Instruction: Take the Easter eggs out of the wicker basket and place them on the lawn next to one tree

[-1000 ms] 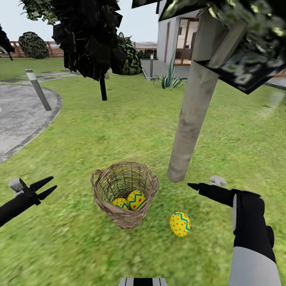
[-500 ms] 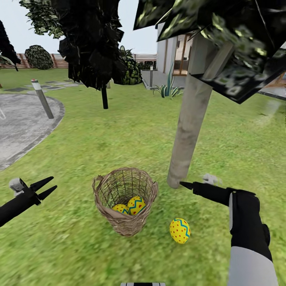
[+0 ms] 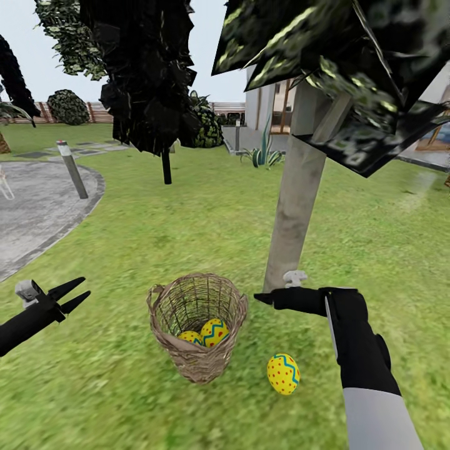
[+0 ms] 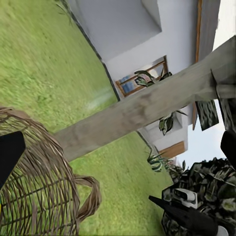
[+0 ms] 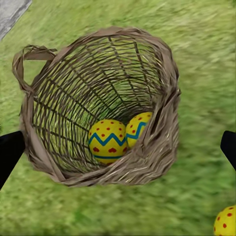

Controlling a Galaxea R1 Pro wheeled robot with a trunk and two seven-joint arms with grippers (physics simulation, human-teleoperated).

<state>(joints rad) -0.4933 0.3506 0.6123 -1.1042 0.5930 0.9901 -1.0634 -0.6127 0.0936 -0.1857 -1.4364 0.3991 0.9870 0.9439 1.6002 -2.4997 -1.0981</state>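
We see the wicker basket [image 3: 197,325] standing upright on the lawn [image 3: 187,231], just beside the base of the tree [image 3: 294,212] with the pale grey-beige trunk. Two of the Easter eggs lie touching at the bottom of the basket: from the head view, one egg [image 3: 214,332] sits against the near-right wall and the other [image 3: 189,338] sits to its left, partly hidden by the weave. From the right wrist view we look down into the basket [image 5: 98,103] and make out both yellow eggs [image 5: 108,141] with their blue zigzag bands and red marks. The third egg [image 3: 283,374] lies on the grass outside the basket, to its right and near the trunk; its edge also shows in a corner of the right wrist view [image 5: 226,222].

Our right gripper [image 3: 265,299] hangs level with the basket's rim, just to its right and in front of the trunk's base, pointing toward the basket. Its fingertips sit at the two sides of the right wrist view with the whole basket between them, so it stands spread wide and holds nothing. Our left gripper [image 3: 74,295] hovers over the grass well to the left of the basket, its two dark fingers parted in a narrow V, empty. Behind, a grey paved path [image 3: 37,212] curves at the left with a short bollard [image 3: 73,178] beside it, and a house [image 3: 269,106] stands beyond the tree.
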